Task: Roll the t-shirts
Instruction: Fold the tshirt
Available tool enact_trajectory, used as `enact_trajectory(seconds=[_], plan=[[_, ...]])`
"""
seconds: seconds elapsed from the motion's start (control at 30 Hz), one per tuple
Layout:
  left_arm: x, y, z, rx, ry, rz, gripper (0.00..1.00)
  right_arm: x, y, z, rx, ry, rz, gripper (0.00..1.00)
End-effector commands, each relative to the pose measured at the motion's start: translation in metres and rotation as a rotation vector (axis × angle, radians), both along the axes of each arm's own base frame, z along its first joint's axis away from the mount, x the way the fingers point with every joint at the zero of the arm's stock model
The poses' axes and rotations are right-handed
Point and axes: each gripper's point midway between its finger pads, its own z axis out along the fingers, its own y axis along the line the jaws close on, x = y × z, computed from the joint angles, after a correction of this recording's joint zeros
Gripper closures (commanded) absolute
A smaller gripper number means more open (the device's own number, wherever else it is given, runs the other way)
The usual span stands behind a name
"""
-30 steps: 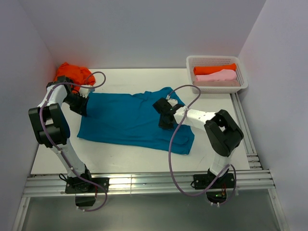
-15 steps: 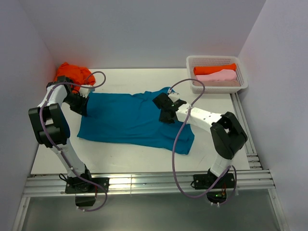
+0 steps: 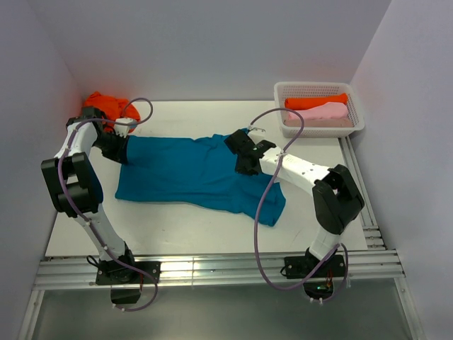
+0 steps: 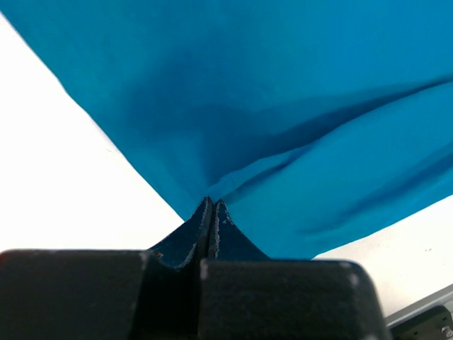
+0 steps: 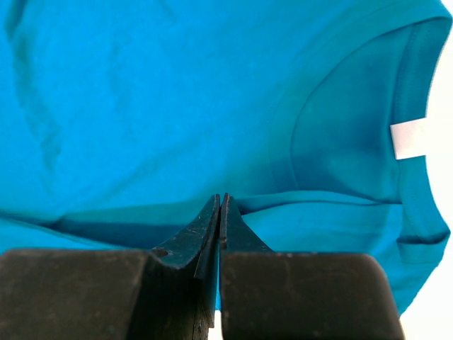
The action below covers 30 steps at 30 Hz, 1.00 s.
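Note:
A teal-blue t-shirt (image 3: 185, 173) lies spread flat across the middle of the table. My left gripper (image 3: 122, 147) is shut on its left edge; the left wrist view shows the gripper (image 4: 211, 205) pinching the cloth (image 4: 283, 106) into creases. My right gripper (image 3: 245, 160) is shut on a fold near the collar. In the right wrist view this gripper (image 5: 221, 201) holds a ridge of cloth (image 5: 156, 106) below the neckline and its white tag (image 5: 409, 138). A crumpled orange t-shirt (image 3: 105, 105) lies at the back left. Rolled orange (image 3: 315, 101) and pink (image 3: 318, 113) t-shirts lie in the basket.
The white lattice basket (image 3: 316, 85) stands at the back right corner. Walls close in the table on the left, back and right. Metal rails (image 3: 212, 269) run along the near edge, where both arm bases are bolted.
My right gripper has shut on the teal cloth and moved back and up with it. The left gripper has pulled the left edge toward the back.

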Motion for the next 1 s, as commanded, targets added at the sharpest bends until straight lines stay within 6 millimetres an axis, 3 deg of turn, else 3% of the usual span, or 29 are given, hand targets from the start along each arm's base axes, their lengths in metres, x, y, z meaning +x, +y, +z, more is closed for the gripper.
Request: enact_trajectory(seconds=[0.0, 0.23, 0.87, 0.9, 0.97], plan=[[0.022, -0.001, 0.034, -0.005, -0.121, 0.025, 1.00, 0.011, -0.010, 0.012, -0.035, -0.038, -0.026, 1.00], [0.028, 0.004, 0.041, -0.007, -0.150, 0.059, 1.00, 0.010, -0.011, 0.000, -0.043, -0.018, -0.022, 1.00], [0.045, 0.008, 0.008, -0.019, -0.123, 0.113, 1.00, 0.020, -0.011, -0.028, -0.073, 0.010, -0.025, 0.99], [0.047, 0.010, 0.007, -0.014, -0.129, 0.118, 1.00, 0.021, -0.011, -0.029, -0.074, 0.010, -0.024, 0.98], [0.049, 0.009, 0.004, -0.019, -0.125, 0.120, 0.90, 0.021, -0.013, -0.028, -0.088, 0.013, -0.030, 0.80]])
